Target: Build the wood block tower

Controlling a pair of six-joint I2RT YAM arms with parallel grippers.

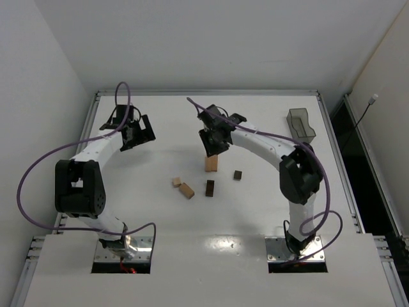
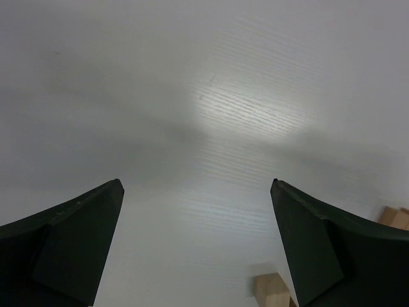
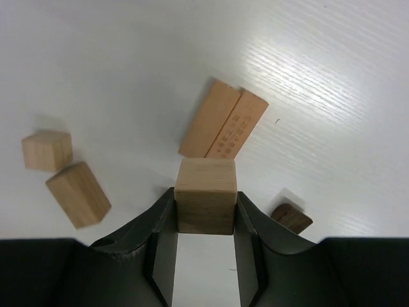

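My right gripper (image 1: 214, 146) (image 3: 206, 199) is shut on a light tan cube (image 3: 206, 192) and holds it above two tan oblong blocks (image 1: 211, 164) (image 3: 222, 128) that stand side by side on the table just beyond the jaws. A small tan cube (image 1: 177, 181) (image 3: 46, 150), a tan oblong (image 1: 186, 190) (image 3: 78, 194), a dark brown oblong (image 1: 209, 188) and a dark brown cube (image 1: 237, 174) lie loose nearby. One dark block (image 3: 291, 218) shows to the right of the fingers. My left gripper (image 1: 137, 131) (image 2: 197, 185) is open and empty over bare table at the far left.
A translucent grey bin (image 1: 301, 125) stands at the far right of the white table (image 1: 160, 217). Two tan block corners (image 2: 273, 289) (image 2: 396, 219) show at the lower right of the left wrist view.
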